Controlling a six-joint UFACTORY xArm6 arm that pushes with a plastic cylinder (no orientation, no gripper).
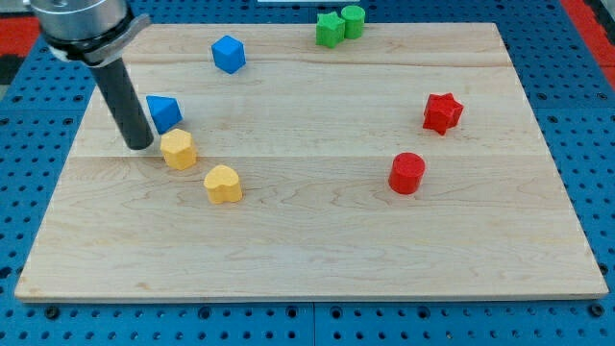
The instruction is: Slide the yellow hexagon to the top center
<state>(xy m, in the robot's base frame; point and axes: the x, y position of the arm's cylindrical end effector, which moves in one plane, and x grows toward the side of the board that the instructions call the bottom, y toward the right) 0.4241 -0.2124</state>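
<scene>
Blocks lie loose on the pale wooden counter, none inside any container. This arm carries no claw, so nothing spreads or pinches; it ends in a straight dark rod, and my tip rests on the wood at the view's left. The yellow hexagon block sits just to the right of my tip, very close, though I cannot tell whether they touch. A blue block with a slanted top stands just above the hexagon, close beside the rod. A yellow heart-shaped block lies near the hexagon, toward the view's lower right. A blue cube-like block sits farther up, toward the top edge. Right at the top edge, a green star-like block and a green cylinder stand touching each other. A red star-like block and a red cylinder occupy the right half. Bare wood stretches across the middle of the counter, between the hexagon and the red blocks, and along the whole bottom edge.
</scene>
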